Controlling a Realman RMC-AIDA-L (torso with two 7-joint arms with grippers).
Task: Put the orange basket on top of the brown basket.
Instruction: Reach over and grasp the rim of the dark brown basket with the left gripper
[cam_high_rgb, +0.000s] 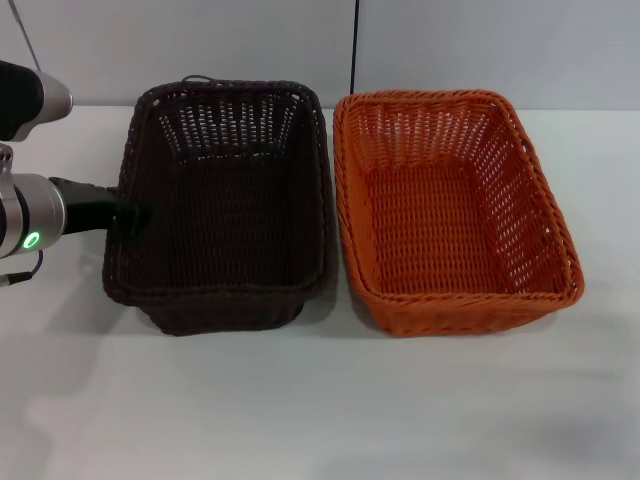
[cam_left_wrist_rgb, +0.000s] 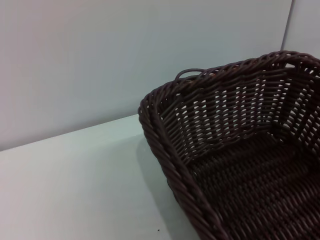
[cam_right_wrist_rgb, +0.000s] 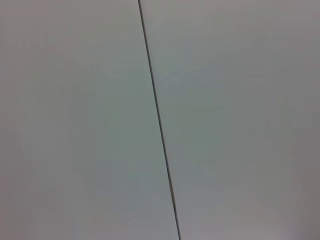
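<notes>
The orange basket (cam_high_rgb: 455, 210) is sitting toward the right half of the tabletop (cam_high_rgb: 300, 410), its long axis running from the near edge to the far edge, parallel to the brown basket (cam_high_rgb: 225, 205) just beside it on the left, their rims nearly touching. The left pincer (cam_high_rgb: 128, 215) is reaching in from the left edge to the brown basket's left rim; whether its fingers are apart or together cannot be told. So the orange basket is lying well to the right of that pincer, across the whole brown basket. The right arm is not showing in the head view; its wrist camera is facing only a blank wall. By position, the right arm looks the likelier one for the lift.
</notes>
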